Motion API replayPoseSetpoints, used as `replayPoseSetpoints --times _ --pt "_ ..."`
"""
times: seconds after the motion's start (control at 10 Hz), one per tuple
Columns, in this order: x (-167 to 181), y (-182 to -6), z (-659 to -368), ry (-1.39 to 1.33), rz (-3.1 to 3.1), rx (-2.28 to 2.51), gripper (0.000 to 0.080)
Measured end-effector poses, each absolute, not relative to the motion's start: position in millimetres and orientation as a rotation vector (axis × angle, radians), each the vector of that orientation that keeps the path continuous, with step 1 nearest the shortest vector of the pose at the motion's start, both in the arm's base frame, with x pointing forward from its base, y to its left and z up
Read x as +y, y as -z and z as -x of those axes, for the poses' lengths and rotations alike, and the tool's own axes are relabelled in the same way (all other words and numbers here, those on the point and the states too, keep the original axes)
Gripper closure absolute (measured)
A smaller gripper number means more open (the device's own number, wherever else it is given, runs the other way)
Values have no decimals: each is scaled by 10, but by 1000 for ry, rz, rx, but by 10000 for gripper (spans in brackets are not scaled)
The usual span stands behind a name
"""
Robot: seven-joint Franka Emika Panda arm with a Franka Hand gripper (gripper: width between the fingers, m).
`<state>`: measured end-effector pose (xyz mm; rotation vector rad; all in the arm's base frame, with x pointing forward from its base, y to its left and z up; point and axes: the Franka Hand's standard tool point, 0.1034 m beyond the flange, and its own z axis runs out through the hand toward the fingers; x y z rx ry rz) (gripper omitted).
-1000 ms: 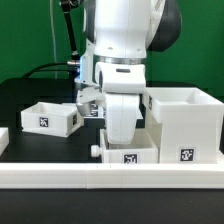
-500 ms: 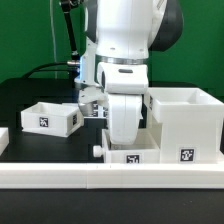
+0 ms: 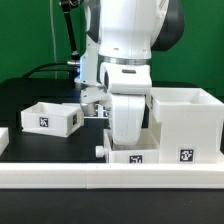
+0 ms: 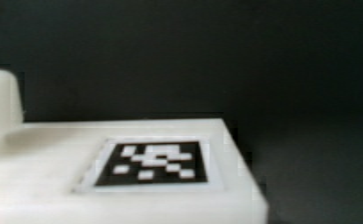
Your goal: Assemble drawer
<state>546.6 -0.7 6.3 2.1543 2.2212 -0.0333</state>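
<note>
Nearest the front, a small white open-top drawer box [image 3: 131, 152] sits under the white robot arm [image 3: 126, 100]. The gripper is partly hidden, but it most likely grasps something. Just beside the box stands the tall white drawer case [image 3: 186, 120], and farther back, toward the exterior view's left, a second white box [image 3: 48, 117]. Neither box seems inserted yet.

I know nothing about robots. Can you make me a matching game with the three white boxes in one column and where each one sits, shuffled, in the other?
Things:
1. tall box
2. small open box
3. low box with knob

Places:
A. directly under the robot arm
B. on the exterior view's left
C. on the exterior view's right

Pairs: 1-C, 2-B, 3-A
</note>
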Motion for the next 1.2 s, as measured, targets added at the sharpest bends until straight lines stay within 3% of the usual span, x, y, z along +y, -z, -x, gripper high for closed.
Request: replayPoseSetpoints --times 1.2 --pt "19 -59 -5474 51 -2126 2241 757"
